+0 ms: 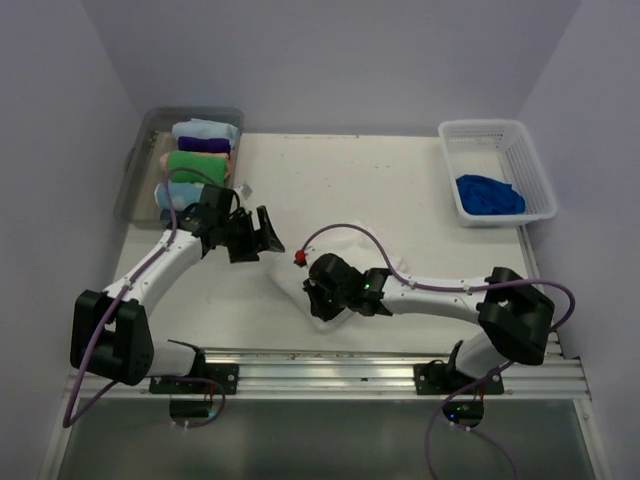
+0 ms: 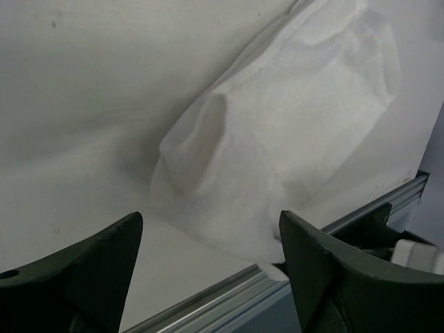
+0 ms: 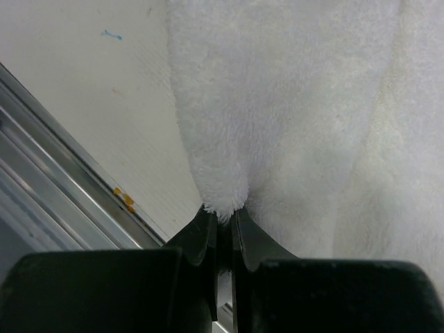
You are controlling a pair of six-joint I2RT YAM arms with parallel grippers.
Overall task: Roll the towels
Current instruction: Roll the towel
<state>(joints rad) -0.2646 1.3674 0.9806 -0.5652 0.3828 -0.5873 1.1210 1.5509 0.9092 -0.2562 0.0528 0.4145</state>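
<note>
Right gripper (image 3: 223, 220) pinches white towel (image 3: 277, 104) edge.

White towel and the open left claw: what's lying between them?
Nothing: only bare table separates the left gripper from the white towel, seen in the left wrist view.

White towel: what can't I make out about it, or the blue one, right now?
- Top view: right claw and arm cover the middle of the white towel; edges blend into the table.
- Right wrist view: it runs off top and right edges; the shut claw hides how deep the fold sits.
- Left wrist view: top edge cuts its far end.
- Top view: blue towel in the basket too small to read folds.
</note>
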